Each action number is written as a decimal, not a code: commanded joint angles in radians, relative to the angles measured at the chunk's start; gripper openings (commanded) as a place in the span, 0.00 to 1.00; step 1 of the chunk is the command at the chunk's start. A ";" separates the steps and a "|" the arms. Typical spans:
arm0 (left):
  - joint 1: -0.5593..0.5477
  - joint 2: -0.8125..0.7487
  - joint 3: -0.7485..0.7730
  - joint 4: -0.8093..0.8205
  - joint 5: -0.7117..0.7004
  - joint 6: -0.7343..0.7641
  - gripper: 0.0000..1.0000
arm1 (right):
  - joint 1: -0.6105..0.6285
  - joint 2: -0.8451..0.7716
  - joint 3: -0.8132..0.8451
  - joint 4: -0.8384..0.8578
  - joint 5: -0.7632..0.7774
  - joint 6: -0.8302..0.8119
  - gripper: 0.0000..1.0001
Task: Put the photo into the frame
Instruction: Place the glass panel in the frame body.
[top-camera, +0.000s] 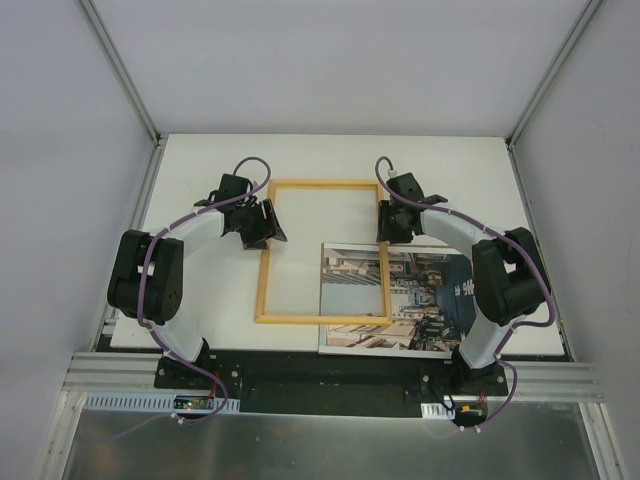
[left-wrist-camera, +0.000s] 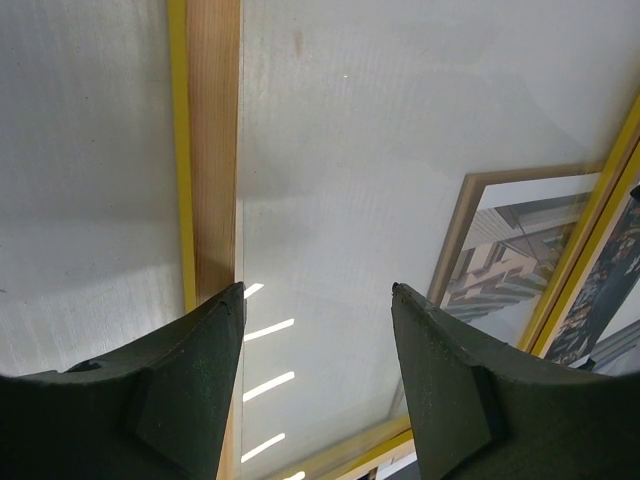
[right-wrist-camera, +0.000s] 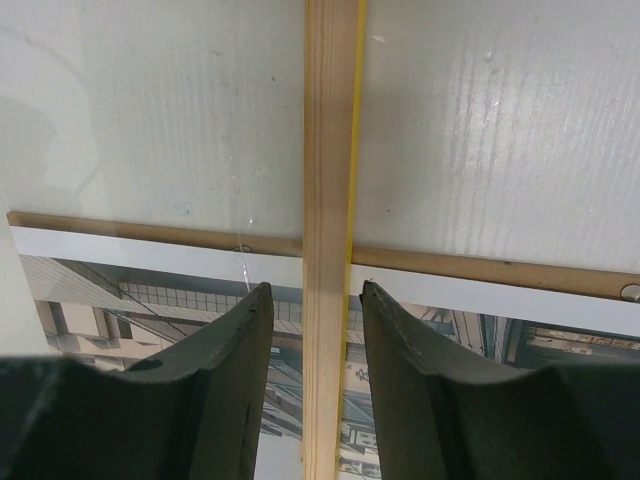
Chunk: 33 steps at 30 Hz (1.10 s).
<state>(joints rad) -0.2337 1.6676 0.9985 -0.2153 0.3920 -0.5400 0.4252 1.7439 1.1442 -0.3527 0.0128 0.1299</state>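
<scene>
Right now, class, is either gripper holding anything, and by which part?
Nothing is gripped. The right gripper straddles the frame at its right rail, with gaps on either side; the left gripper hangs open by the left rail.

Finding: a robotics laboratory test cell. Evidence follows.

The left arm (top-camera: 150, 275) and right arm (top-camera: 505, 280) are machine manipulators, mounted side by side on a black base plate (top-camera: 330, 370) at the near edge of a white table (top-camera: 450, 160). Plain grey panels (top-camera: 330, 60) enclose the table at the back and on both sides, joined by aluminium struts (top-camera: 120, 65). An aluminium rail (top-camera: 105, 375) spans the front, with a bare metal sheet (top-camera: 320, 445) beyond it. A purple cable (top-camera: 160, 240) runs along each arm, and a small exposed circuit board (top-camera: 195, 403) sits near each base.
</scene>
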 joint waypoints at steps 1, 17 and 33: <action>0.005 -0.022 -0.006 0.002 0.041 -0.021 0.59 | 0.003 -0.024 -0.006 0.017 0.015 0.013 0.45; 0.005 -0.017 -0.026 0.051 0.100 -0.066 0.57 | 0.009 0.008 -0.001 0.040 -0.106 0.025 0.47; 0.010 -0.048 -0.035 0.126 0.205 -0.141 0.52 | 0.009 0.025 0.005 0.037 -0.119 0.027 0.47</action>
<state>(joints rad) -0.2272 1.6653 0.9710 -0.1345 0.5274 -0.6445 0.4282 1.7668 1.1381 -0.3256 -0.0921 0.1459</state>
